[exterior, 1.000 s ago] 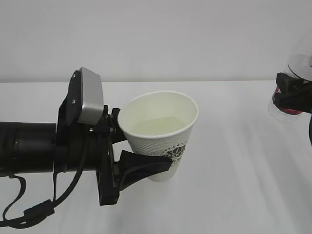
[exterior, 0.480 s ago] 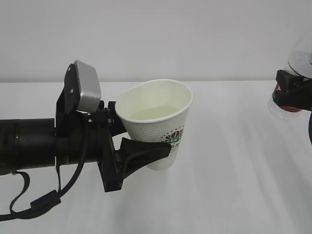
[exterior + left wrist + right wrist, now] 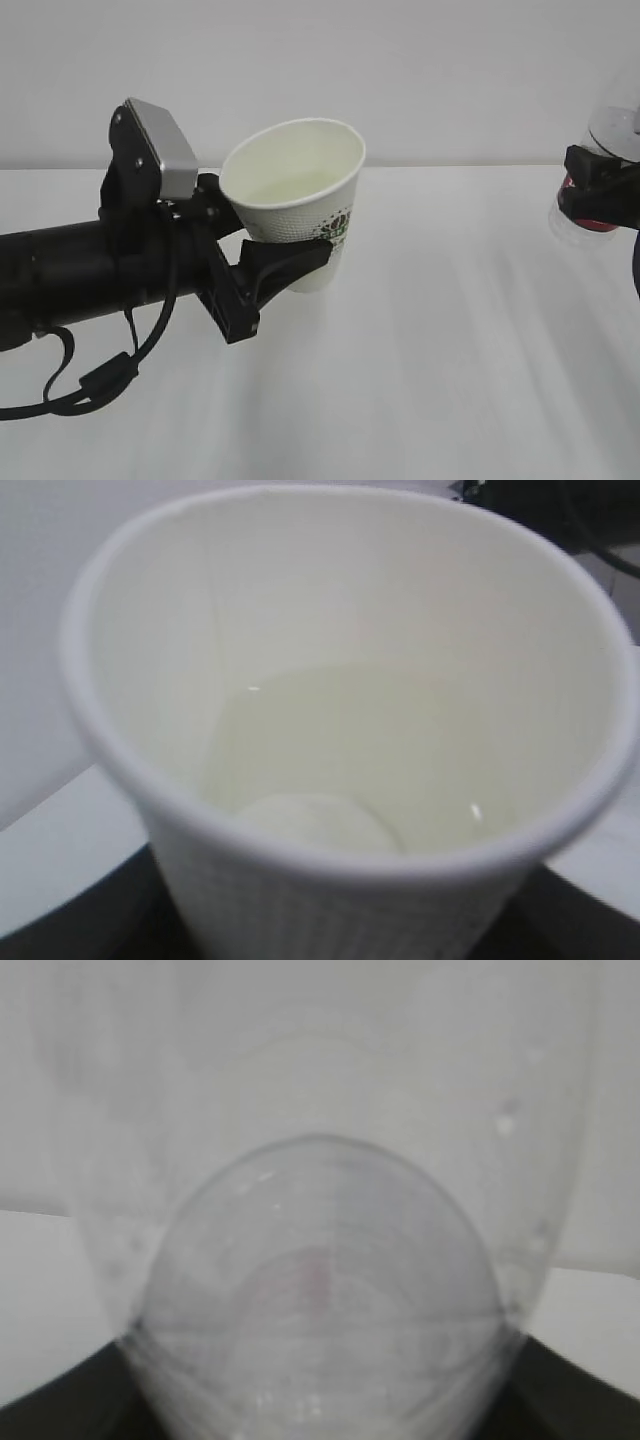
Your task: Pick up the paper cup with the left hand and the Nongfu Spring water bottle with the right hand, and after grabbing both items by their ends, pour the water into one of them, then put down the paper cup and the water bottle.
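A plain pale grey wall rises behind a smooth white table under soft, even light.

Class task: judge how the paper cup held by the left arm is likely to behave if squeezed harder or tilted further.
The paper cup is thin-walled and open-topped, so a harder squeeze would probably buckle it. It holds water and already leans, so further tilt likely spills. The left end effector grips low, so it may wobble.

Paper cup left, water bottle far right, above table.
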